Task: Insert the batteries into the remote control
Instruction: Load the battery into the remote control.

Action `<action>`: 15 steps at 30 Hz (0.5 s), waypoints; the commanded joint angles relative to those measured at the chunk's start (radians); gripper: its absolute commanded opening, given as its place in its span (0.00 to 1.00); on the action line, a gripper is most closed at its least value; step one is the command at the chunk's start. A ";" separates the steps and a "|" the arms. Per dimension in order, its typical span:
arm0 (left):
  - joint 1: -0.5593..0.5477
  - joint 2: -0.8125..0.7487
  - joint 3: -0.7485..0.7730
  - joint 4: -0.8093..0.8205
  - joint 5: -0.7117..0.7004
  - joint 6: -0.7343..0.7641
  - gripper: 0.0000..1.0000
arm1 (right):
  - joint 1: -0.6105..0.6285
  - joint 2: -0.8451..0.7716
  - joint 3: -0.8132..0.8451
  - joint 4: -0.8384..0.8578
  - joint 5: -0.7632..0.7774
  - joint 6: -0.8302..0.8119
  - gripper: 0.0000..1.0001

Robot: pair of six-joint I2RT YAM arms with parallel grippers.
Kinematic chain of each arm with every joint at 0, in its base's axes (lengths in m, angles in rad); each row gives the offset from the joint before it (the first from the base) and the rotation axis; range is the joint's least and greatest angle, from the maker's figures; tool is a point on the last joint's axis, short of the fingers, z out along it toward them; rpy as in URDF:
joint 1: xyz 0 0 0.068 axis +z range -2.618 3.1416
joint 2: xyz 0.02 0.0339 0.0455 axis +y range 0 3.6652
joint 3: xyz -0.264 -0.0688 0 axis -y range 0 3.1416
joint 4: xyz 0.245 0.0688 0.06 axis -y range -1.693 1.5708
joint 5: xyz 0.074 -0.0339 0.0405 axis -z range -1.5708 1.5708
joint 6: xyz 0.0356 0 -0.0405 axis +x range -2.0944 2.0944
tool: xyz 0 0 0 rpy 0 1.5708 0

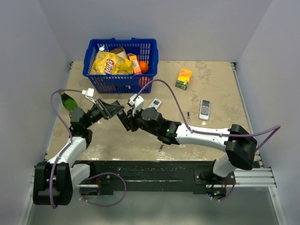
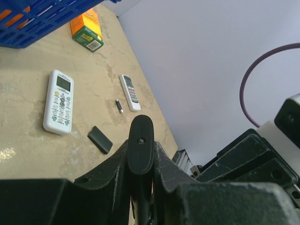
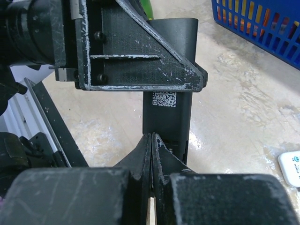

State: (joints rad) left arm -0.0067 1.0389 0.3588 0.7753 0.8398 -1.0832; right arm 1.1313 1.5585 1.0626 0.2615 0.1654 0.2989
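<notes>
Grips the slim black bar-shaped remote in the left gripper, with fingers clamped across its body partway along, right beside a white QR sticker on its back. Holds it clear of the tan table, one rounded end poking up between the fingers in the left wrist view. Meets it with the right gripper, shut completely, tips pressed together at the remote's nearer end; impossible to tell whether touching it or pinching anything. Reaches in from the near left with the left arm, elbow bowed outward and wrist folded back toward the middle. Stretches the right arm low and long from the near right, ending close against the left gripper at the table's centre, in front of a blue plastic basket of groceries. In all, three remotes: the black one in the grip, plus a white remote with a small screen and a white remote with grey buttons, both lying flat. Two slim batteries in sight, one on the table just beside the grey-buttoned remote, one near the table's front edge. Also one flat black rectangular cover, one orange-and-green carton, one green bottle.
</notes>
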 commanded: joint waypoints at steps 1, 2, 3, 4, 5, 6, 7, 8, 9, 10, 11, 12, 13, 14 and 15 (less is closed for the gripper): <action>0.007 0.009 -0.006 0.246 -0.013 -0.177 0.00 | 0.013 0.021 -0.082 -0.006 0.025 -0.010 0.00; 0.007 0.010 -0.004 0.263 -0.013 -0.194 0.00 | 0.015 0.026 -0.105 0.008 0.051 -0.015 0.00; 0.007 0.009 -0.001 0.269 -0.016 -0.208 0.00 | 0.019 0.034 -0.115 0.024 0.062 -0.020 0.00; 0.007 0.003 0.002 0.268 -0.018 -0.225 0.00 | 0.021 0.040 -0.122 0.033 0.071 -0.030 0.00; 0.007 -0.011 0.009 0.268 -0.022 -0.234 0.00 | 0.024 0.051 -0.145 0.050 0.081 -0.038 0.00; 0.007 -0.019 0.011 0.268 -0.031 -0.242 0.00 | 0.028 0.055 -0.154 0.073 0.101 -0.040 0.00; 0.007 -0.026 0.015 0.263 -0.036 -0.259 0.00 | 0.028 0.060 -0.164 0.082 0.106 -0.044 0.00; 0.007 -0.042 0.023 0.263 -0.039 -0.265 0.00 | 0.031 0.069 -0.180 0.093 0.111 -0.049 0.00; 0.007 -0.046 0.025 0.265 -0.044 -0.280 0.00 | 0.041 0.072 -0.190 0.119 0.129 -0.055 0.00; 0.007 -0.051 0.026 0.268 -0.050 -0.291 0.00 | 0.048 0.078 -0.196 0.127 0.140 -0.069 0.00; 0.007 -0.056 0.026 0.272 -0.051 -0.302 0.00 | 0.056 0.087 -0.203 0.134 0.152 -0.079 0.00; 0.007 -0.056 0.026 0.278 -0.053 -0.313 0.00 | 0.074 0.095 -0.207 0.148 0.164 -0.092 0.00; 0.007 -0.056 0.026 0.283 -0.054 -0.334 0.00 | 0.087 0.101 -0.211 0.151 0.201 -0.116 0.00; 0.007 -0.056 0.029 0.283 -0.057 -0.345 0.00 | 0.096 0.106 -0.216 0.154 0.212 -0.124 0.00; 0.007 -0.056 0.031 0.288 -0.062 -0.360 0.00 | 0.111 0.118 -0.222 0.172 0.223 -0.135 0.00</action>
State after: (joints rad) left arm 0.0010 1.0424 0.3290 0.8528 0.7815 -1.2415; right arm 1.1946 1.5791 0.9180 0.5930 0.3027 0.2440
